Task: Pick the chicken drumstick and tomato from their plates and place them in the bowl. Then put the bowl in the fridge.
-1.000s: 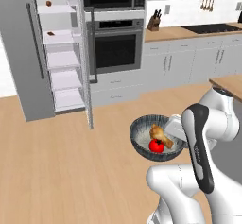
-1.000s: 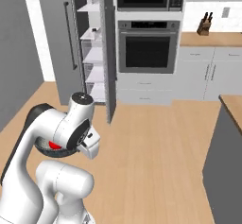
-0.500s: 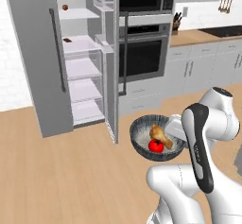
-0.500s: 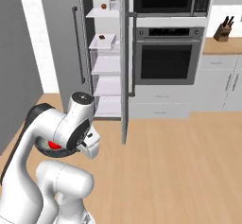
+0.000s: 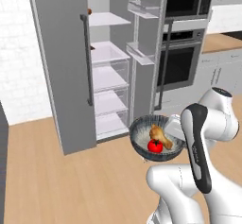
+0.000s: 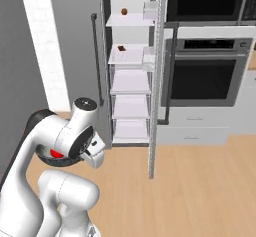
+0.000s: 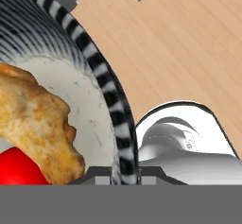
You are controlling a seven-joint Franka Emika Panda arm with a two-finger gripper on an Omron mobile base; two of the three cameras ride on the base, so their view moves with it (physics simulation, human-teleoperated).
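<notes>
left base view: bowl [image 5: 156,142] held up by pincer [image 7: 125,173], clamped tight on its rim; chicken drumstick [image 5: 159,134] and tomato [image 5: 155,146] inside. fridge [image 5: 71,67] open ahead. carry step; next, reach bowl onto inner shelf [image 5: 109,79], keep level.

2 base cams behind arm share the open fridge [image 5: 111,72]; hand cam close over bowl [image 7: 94,67].

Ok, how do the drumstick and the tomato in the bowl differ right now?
The chicken drumstick is golden-brown, elongated and knobbly; the tomato is bright red, round and smooth. The drumstick looks larger and lies further toward the fridge side, the tomato in front of it. Both sit touching inside the bowl.
</notes>
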